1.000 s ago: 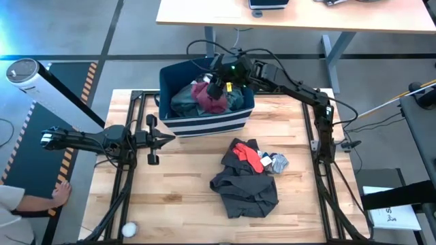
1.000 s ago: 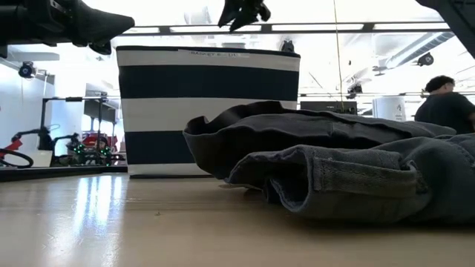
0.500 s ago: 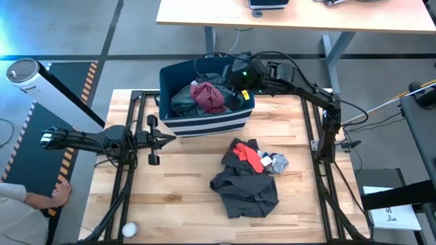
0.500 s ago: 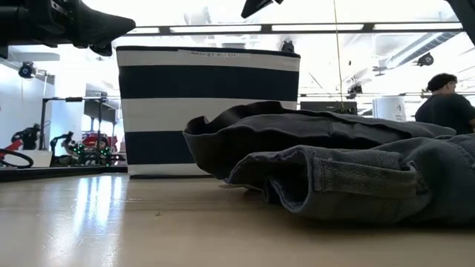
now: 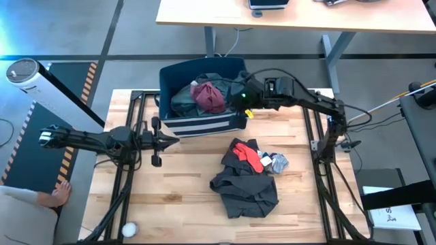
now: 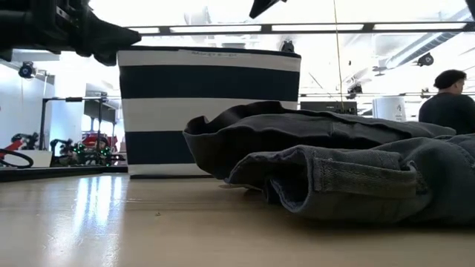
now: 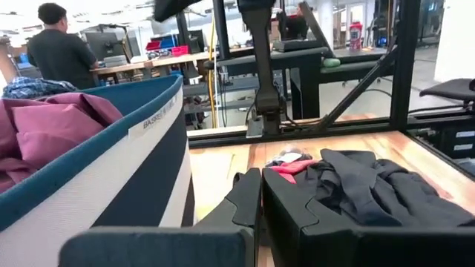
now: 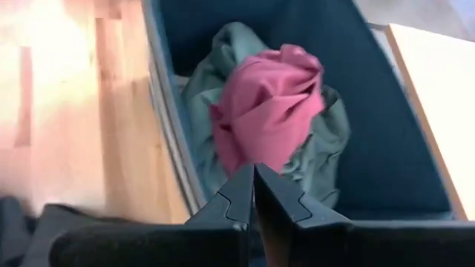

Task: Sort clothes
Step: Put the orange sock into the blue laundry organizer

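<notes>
Over bin (image 5: 204, 102) right rim: right hand (image 5: 240, 97) fingers together, empty. Left hand (image 5: 170, 140) together, idle left. Risk: arm catching rim, tipping bin with maroon piece (image 5: 208, 96).

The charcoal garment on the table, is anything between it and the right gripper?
The bin's near wall is. The right gripper hangs over the striped bin's right edge, fingers shut and empty. The charcoal garment lies on open wood nearer the front, with a red piece on its far end.
</notes>
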